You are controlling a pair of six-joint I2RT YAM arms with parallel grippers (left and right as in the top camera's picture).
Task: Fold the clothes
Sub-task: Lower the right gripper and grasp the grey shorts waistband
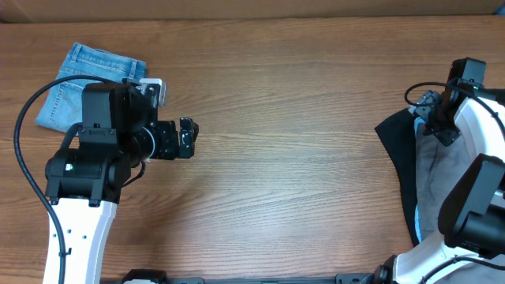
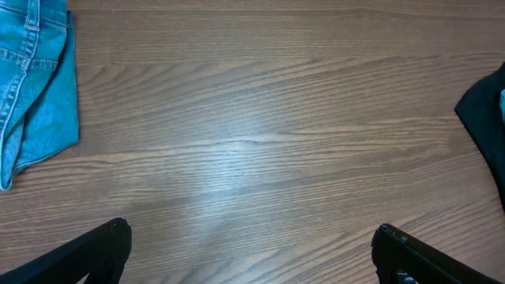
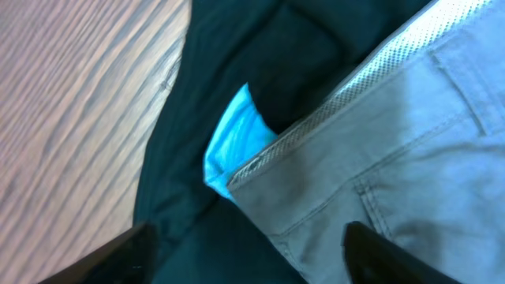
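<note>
Folded light-blue denim shorts [image 1: 88,79] lie at the table's far left; they also show in the left wrist view [image 2: 35,87]. My left gripper [image 1: 186,138] is open and empty over bare wood, right of the denim [image 2: 251,252]. At the right edge lies a pile: grey shorts [image 1: 439,177] on a black garment [image 1: 399,150]. My right gripper [image 1: 432,114] is open, just above the pile. In the right wrist view its fingers [image 3: 248,248] straddle the grey shorts [image 3: 394,158] and the black garment [image 3: 229,63], with a corner of a light-blue garment [image 3: 234,134] between them.
The wooden table [image 1: 284,118] stretches between the two arms. A cable [image 1: 24,158] loops left of the left arm. The black garment's edge shows at the right of the left wrist view [image 2: 485,118].
</note>
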